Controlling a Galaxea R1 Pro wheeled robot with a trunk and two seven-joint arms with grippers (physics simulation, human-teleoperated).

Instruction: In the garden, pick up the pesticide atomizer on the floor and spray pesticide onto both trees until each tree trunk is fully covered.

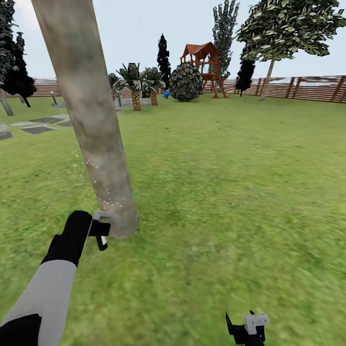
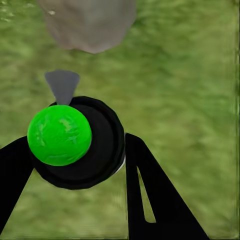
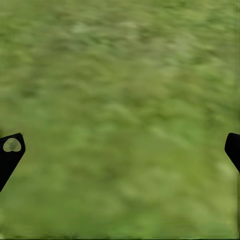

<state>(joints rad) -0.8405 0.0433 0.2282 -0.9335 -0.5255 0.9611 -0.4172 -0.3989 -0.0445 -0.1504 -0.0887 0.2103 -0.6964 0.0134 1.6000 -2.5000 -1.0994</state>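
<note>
The lawn [image 1: 230,192] spreads wide around one thick, blotchy tree trunk [image 1: 89,110], which rises with a slight lean, its long axis near vertical and its foot planted in the grass just ahead of the left arm. Whitish specks of pesticide [image 1: 103,190] dot the lower bark and drift just off its near side, while the bark higher up looks bare (so coverage seems to be only started low down). The left gripper [image 1: 98,230] sits close to the trunk's base, clamped on the pesticide atomizer [image 2: 75,142]; in the left wrist view the black fingers flank the dark round bottle with its green cap, and the pale grey nozzle points straight at the trunk's foot. The coming move likely turns on lifting that aim up along the trunk's length. The right gripper [image 1: 247,329] hangs low over grass, well apart from the trunk, fingers spread and holding nothing.
</note>
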